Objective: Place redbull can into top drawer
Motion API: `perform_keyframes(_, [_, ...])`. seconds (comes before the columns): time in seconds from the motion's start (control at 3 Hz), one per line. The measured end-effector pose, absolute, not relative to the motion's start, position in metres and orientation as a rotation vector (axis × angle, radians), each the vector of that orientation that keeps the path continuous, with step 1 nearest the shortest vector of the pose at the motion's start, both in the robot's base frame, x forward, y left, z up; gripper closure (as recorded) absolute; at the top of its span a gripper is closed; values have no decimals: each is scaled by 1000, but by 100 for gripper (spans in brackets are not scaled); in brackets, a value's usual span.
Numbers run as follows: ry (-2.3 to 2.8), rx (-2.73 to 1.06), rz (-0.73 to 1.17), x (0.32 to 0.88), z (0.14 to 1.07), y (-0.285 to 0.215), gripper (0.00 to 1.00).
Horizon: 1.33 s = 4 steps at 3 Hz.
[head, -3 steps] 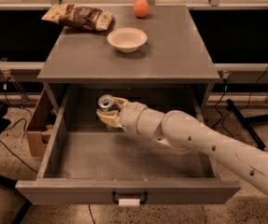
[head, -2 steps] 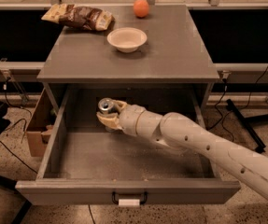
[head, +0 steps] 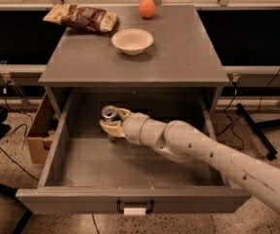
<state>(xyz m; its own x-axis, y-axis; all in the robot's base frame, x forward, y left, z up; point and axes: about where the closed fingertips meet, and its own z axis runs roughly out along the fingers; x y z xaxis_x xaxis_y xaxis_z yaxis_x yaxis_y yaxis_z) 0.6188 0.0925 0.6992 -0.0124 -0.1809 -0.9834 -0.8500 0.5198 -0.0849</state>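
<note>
redbull can (head: 109, 113), where is it seen?
Inside the open top drawer (head: 130, 165), toward the back and left of middle. It is upright, silver top up.
Is the drawer floor touched by it?
Cannot be told; the base is hidden behind the tool.
Tool (head: 113, 121) state?
Opening around the can; a tan finger is seen on each side of it, and the can is between them. The tool is located down inside the drawer, below the desk edge.
Arm?
The white arm (head: 217, 155) is reached in from lower right, across the drawer's right half.
Drawer front?
A small black handle (head: 134, 206) and a white tag (head: 134, 211) are seen on the front panel.
What is noted on the desk (head: 183, 52)?
A white bowl (head: 132, 40) near the middle, a brown-and-yellow snack bag (head: 81, 17) at back left, an orange (head: 147, 8) at the back edge. All are well apart from the can.
Anything else?
A cardboard box (head: 38, 133) is seen on the ground just left of the drawer.
</note>
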Motion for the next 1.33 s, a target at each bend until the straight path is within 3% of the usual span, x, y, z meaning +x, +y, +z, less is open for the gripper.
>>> perform_keyframes(0.67, [1520, -926, 674, 619, 699, 93, 15])
perform_keyframes(1.0, [1520, -926, 674, 619, 699, 93, 0])
perform_keyframes(1.33, [1525, -927, 673, 616, 701, 89, 0])
